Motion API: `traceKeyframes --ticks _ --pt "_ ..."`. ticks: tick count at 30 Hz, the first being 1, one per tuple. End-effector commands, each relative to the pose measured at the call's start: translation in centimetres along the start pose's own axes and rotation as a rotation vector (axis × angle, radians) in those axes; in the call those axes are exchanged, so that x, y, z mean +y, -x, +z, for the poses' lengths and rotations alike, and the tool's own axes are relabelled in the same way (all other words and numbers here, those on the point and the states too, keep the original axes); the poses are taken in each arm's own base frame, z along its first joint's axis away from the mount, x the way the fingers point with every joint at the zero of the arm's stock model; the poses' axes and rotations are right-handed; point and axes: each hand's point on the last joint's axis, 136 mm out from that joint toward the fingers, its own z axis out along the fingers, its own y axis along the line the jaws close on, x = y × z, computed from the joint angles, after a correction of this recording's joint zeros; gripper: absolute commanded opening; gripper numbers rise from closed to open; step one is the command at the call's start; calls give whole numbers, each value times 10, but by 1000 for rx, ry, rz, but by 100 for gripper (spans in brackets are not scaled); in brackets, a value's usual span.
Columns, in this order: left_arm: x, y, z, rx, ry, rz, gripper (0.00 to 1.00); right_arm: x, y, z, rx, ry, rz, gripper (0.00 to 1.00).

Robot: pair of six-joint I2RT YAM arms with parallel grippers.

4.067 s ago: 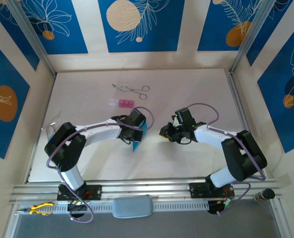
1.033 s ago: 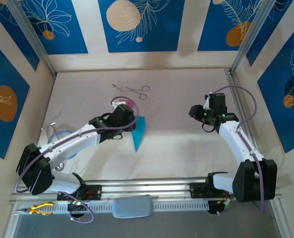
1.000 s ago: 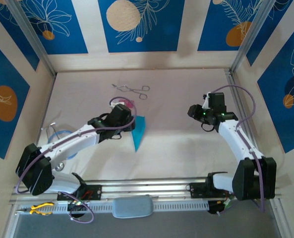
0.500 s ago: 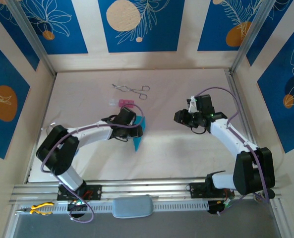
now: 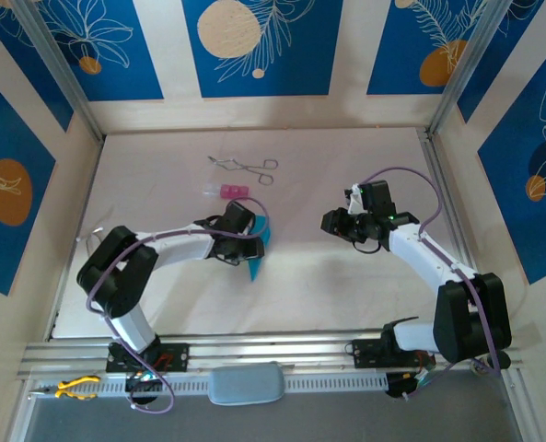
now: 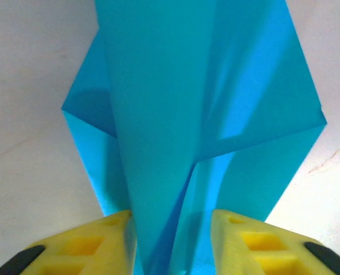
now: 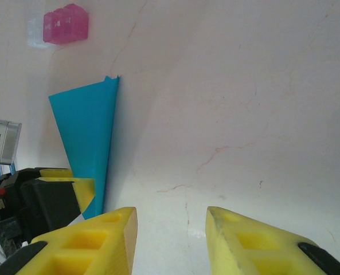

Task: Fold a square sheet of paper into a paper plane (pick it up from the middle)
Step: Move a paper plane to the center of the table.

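Pincer, left (image 6: 171, 229): on your left wrist view its yellow fingers (image 6: 89, 243) stand apart, one on each side of the plane's raised middle fold. The left finger is right at the paper. The right finger sits off the fold, with a lower layer of cyan showing in the gap. Nothing is pressed flat, so read it as released and straddling the fold.

Plane (image 5: 254, 262): a narrow cyan wedge lying on the desk (image 5: 365, 295), left of centre. Its point faces the near edge and its wide end faces the far edge. From above, the left pincer covers part of its left side.

Right pincer (image 5: 332, 224): over the desk right of centre, well apart from the plane and facing it. Your right wrist view shows its jaws apart with bare desk between them, so it is released and holds nothing. That view also takes in the plane, its middle fold standing up, with the left pincer's yellow finger beside its long edge.

Block (image 5: 231, 191): small and pink, just beyond the plane's wide end toward the far edge, not touching it.

Forceps (image 5: 245, 167): metal, beyond the block, left of the middle and toward the far edge.
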Motion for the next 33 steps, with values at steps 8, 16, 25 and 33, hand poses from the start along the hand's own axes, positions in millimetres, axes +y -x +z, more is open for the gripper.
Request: traceKeyframes --ticks 8,16,25,33 --pt "-13 -4 7 37 -18 68 17 1 -9 -3 9 15 9 36" --pt "-16 -6 7 21 208 184 13 -1 -11 -5 3 9 11 36" --pt "-25 -12 17 51 330 228 17 -7 -16 -7 -1 1 21 37" --pt "-33 -17 26 68 354 240 22 -12 -17 -10 -8 -2 33 37"
